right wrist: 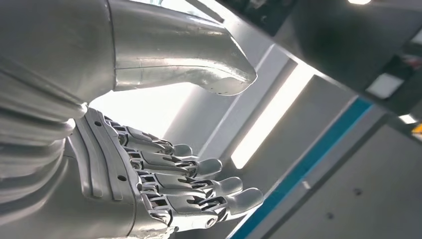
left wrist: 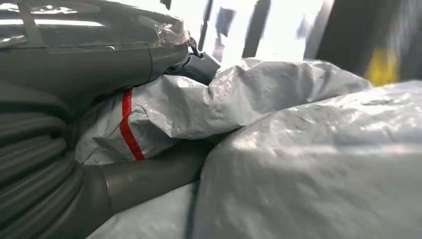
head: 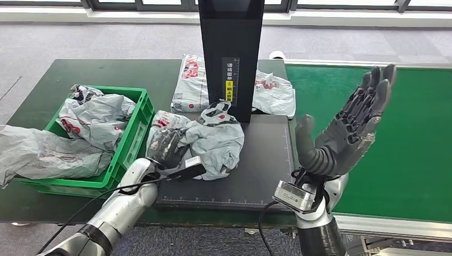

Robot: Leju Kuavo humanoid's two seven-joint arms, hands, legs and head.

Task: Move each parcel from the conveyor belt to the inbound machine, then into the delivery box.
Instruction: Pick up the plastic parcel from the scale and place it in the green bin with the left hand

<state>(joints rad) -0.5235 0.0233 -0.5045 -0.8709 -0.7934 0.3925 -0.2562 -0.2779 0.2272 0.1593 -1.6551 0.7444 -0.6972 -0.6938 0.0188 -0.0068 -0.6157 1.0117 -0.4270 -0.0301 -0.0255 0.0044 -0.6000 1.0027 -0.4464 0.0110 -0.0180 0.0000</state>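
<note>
Grey parcel [head: 213,140] on the inbound machine [head: 266,160] is gripped by the left hand [head: 166,145], green delivery box [head: 130,140] already part-filled at left; right hand [head: 346,125] raised, fingers apart, empty.

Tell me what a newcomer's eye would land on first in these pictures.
The right hand stands out first, raised open with fingers spread above the green conveyor belt. Next, the left hand grips a crumpled grey parcel on the black inbound machine. To the left, a green delivery box already holds crumpled parcels.
</note>
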